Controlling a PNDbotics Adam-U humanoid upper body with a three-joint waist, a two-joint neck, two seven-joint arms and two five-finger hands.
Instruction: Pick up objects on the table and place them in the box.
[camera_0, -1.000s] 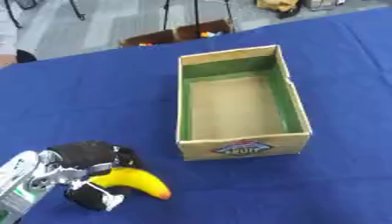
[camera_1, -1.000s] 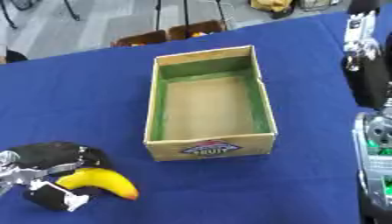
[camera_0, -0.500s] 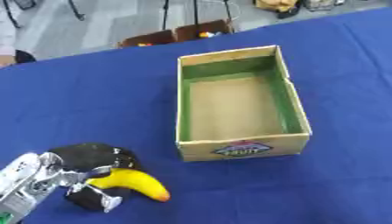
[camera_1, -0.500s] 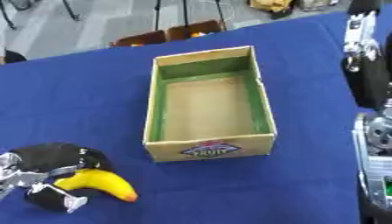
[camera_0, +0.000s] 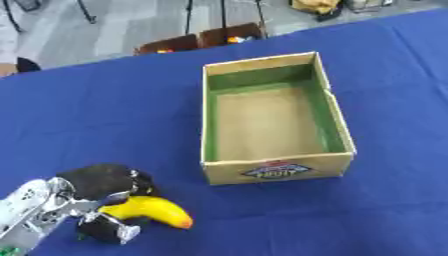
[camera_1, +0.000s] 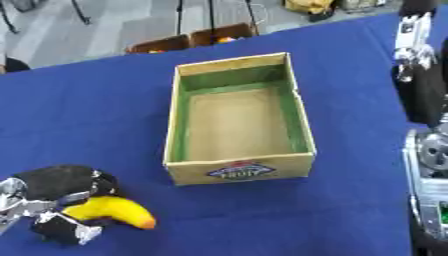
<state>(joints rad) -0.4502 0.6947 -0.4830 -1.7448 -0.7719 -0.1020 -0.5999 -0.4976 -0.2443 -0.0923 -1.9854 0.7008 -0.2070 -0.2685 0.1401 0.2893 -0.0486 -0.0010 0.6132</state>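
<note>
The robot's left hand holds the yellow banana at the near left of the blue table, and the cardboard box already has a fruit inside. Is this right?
Not quite. The cardboard box is empty, as the left eye view shows. The left hand does hold the yellow banana, its fingers curled round it.

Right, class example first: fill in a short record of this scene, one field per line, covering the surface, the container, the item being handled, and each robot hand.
surface: table under a blue cloth
container: open cardboard box, green inner walls, nothing inside, label on the near side
item: yellow banana, left of and nearer than the box
left hand: left hand with fingers curled round the banana
right hand: only partly seen, at the right edge of the right eye view
</note>
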